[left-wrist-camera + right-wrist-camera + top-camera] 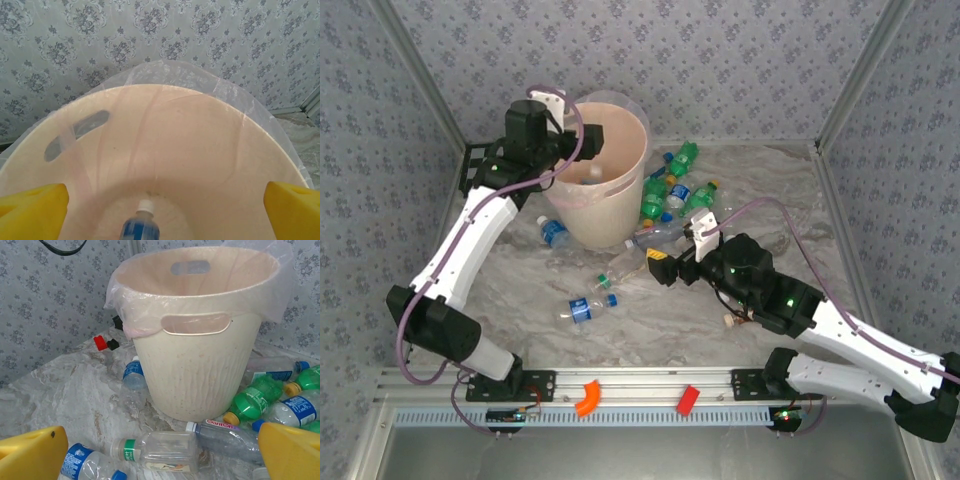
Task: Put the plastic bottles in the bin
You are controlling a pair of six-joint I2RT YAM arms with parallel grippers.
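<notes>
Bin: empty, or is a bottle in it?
Not empty. In the left wrist view a clear bottle with a blue label and white cap is within the walls of the bin, below the open left hand.

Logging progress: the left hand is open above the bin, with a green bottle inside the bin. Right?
Only the colour is wrong: the bottle inside the bin is clear with a blue label and white cap, as the left wrist view shows. The left hand is open above the bin.

white-capped bottle (141,227) in the bin (200,150) cut off at six o'clock, blue-capped bottle (90,465) cropped at seven o'clock in the right wrist view, its label unreadable
</notes>
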